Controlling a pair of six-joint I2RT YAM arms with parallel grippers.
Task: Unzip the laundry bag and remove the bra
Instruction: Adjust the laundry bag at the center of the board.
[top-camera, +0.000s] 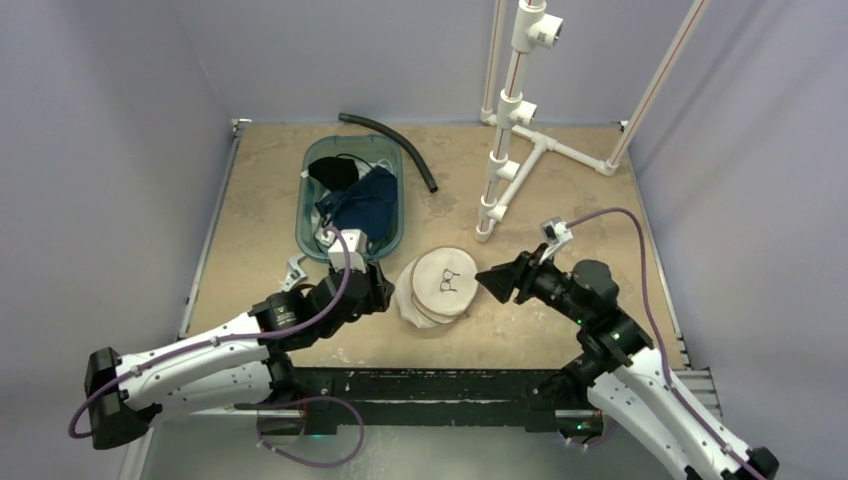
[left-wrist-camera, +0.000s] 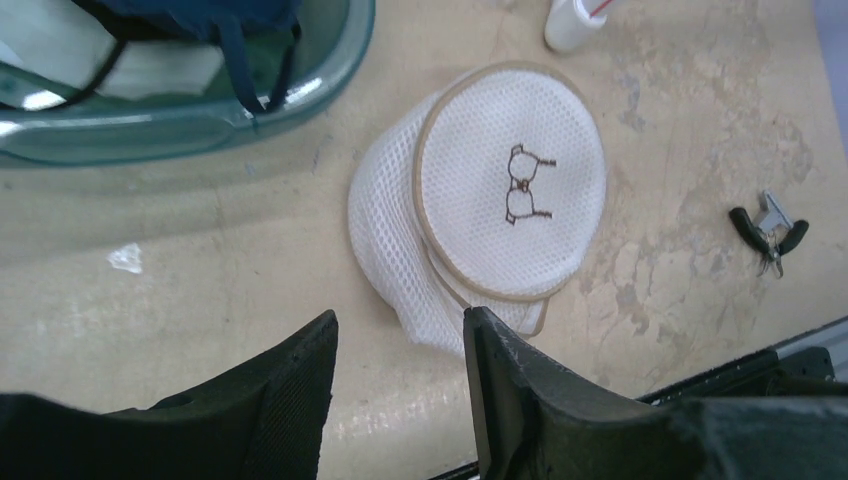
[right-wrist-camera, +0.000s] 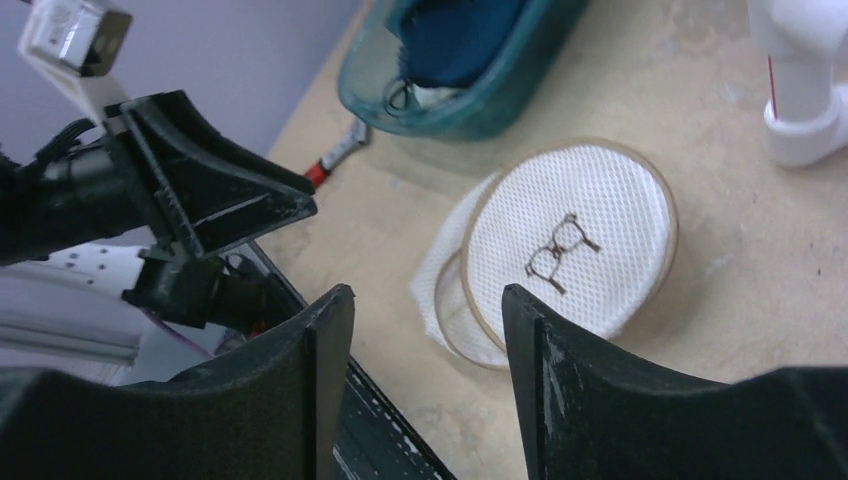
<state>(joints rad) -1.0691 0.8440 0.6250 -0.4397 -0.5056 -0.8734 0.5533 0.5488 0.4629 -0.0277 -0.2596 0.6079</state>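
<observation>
The laundry bag (top-camera: 440, 285) is seen lying on the counter (top-camera: 260, 200), just on the near side of the teal tub (top-camera: 398, 205), with its round top and bra outline turned upward. The left end effector (left-wrist-camera: 400, 335) is held spread close to the bag's left side, and nothing is pinched. The right end effector (right-wrist-camera: 428, 305) is likewise spread and empty at the bag's right side

no readable lettering, dark bra outline (left-wrist-camera: 525, 186) printed on laundry bag (left-wrist-camera: 395, 240) top
</observation>
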